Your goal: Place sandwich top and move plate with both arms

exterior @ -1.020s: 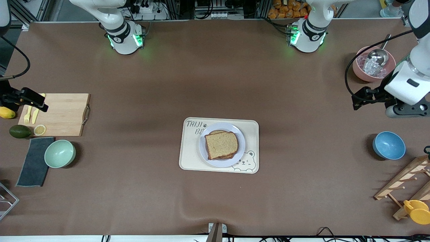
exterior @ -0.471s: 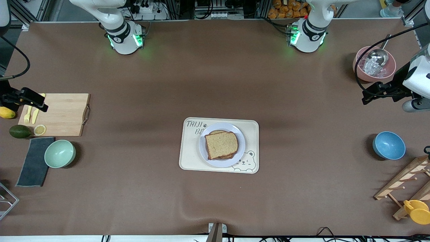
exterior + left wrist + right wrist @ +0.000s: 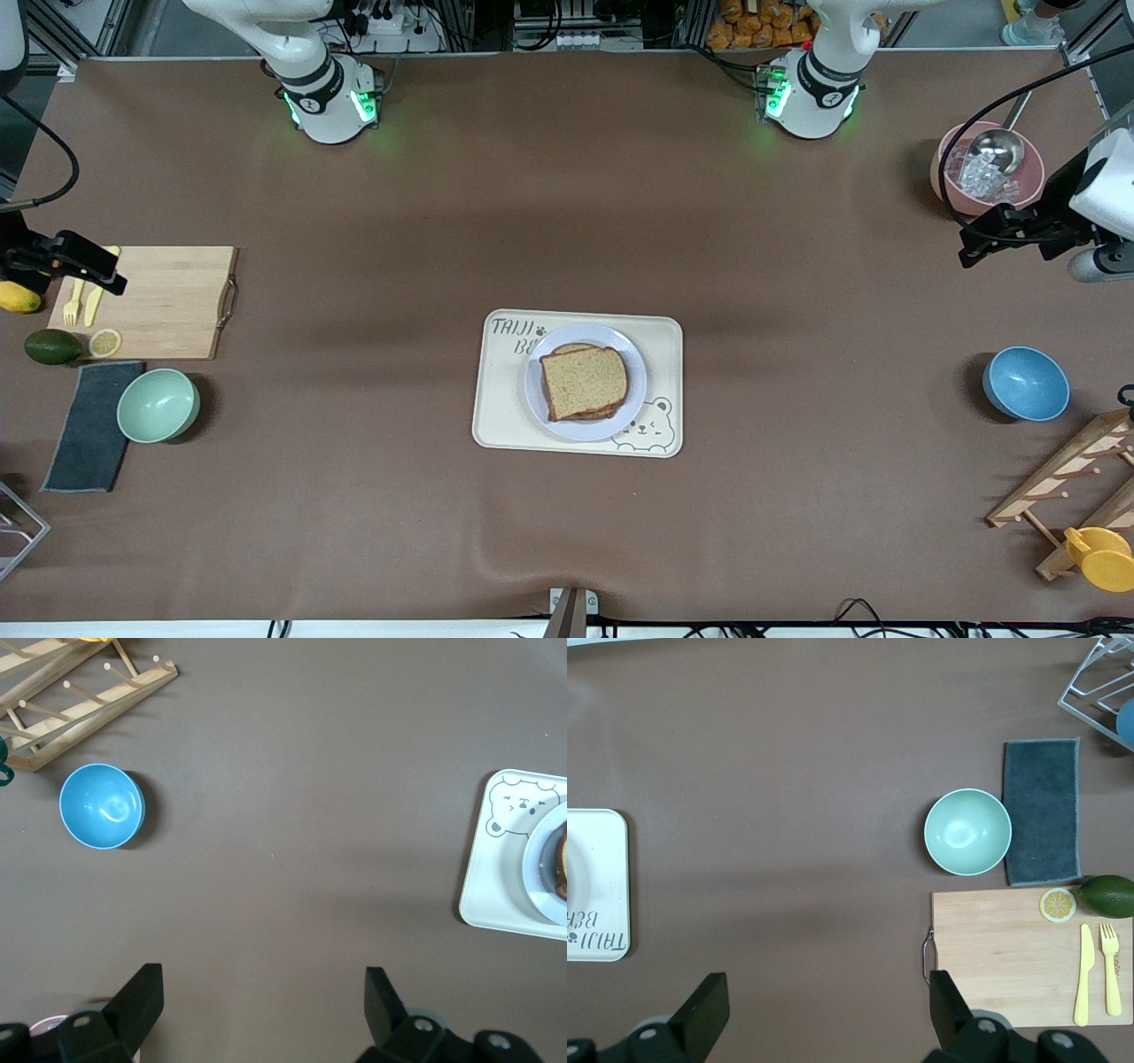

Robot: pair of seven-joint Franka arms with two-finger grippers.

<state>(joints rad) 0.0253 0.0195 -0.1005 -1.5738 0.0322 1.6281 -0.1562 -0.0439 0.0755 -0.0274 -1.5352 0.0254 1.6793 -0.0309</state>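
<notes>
The sandwich top (image 3: 584,381) already lies on the sandwich on the plate (image 3: 631,409), which sits on the tray (image 3: 496,416) mid-worktop. Moving the plate seems left (or done). Left gripper (image 3: 257,1005) and right gripper (image 3: 824,1005) hover at opposite worktop ends, jaws released.
</notes>
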